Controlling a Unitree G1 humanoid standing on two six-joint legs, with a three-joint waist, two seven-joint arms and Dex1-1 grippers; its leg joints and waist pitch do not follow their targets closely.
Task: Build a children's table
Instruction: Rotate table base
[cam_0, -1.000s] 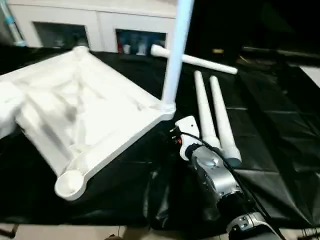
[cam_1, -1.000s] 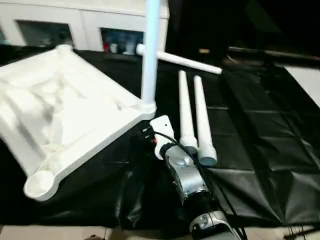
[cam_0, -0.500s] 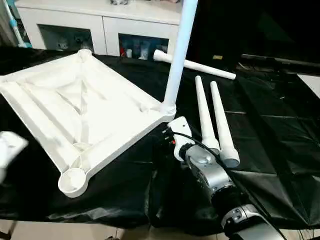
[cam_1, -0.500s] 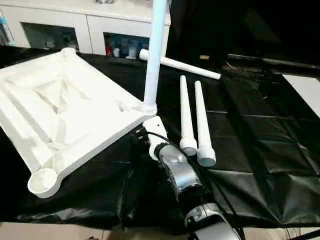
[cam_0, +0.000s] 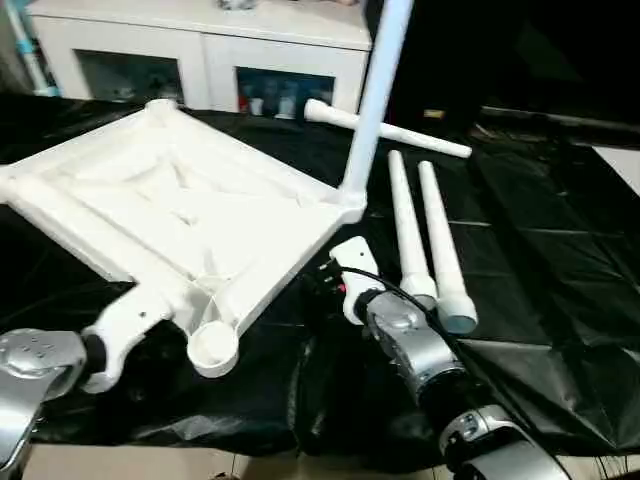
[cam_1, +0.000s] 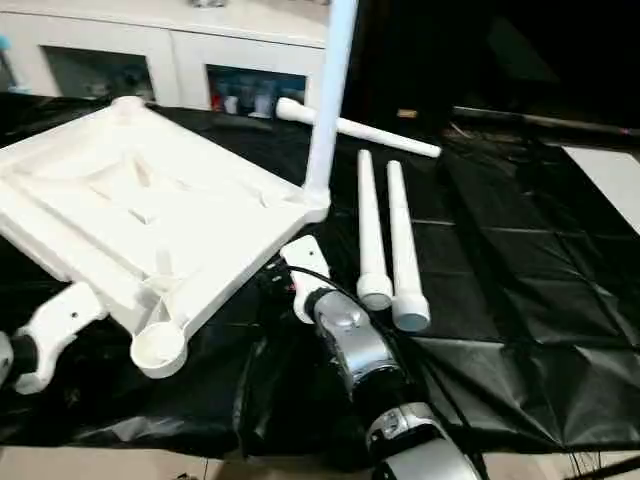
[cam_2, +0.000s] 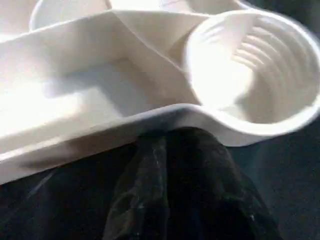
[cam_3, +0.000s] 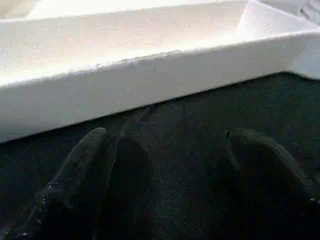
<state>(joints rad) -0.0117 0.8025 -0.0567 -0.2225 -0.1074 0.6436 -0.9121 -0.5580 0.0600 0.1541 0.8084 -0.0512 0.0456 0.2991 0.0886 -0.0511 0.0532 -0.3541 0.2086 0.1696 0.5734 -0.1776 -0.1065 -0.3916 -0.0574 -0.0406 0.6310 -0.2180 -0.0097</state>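
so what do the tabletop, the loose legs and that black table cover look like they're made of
Tabletop: likely moulded white plastic, smooth with a slight sheen; ribbed underside and round moulded corner socket.
Loose legs: seemingly the same white plastic, hollow tubes with open ends.
Black cover: probably thin plastic sheeting, glossy, creased and wrinkled.

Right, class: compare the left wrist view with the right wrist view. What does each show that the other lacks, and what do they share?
Left wrist view, not the right: a round corner socket, empty, with ridges ringing its inside. Right wrist view, not the left: the right tool, its two black fingers apart with nothing between them, facing a straight side rim. Both: the white tabletop, to which socket and rim belong, above the black sheet.
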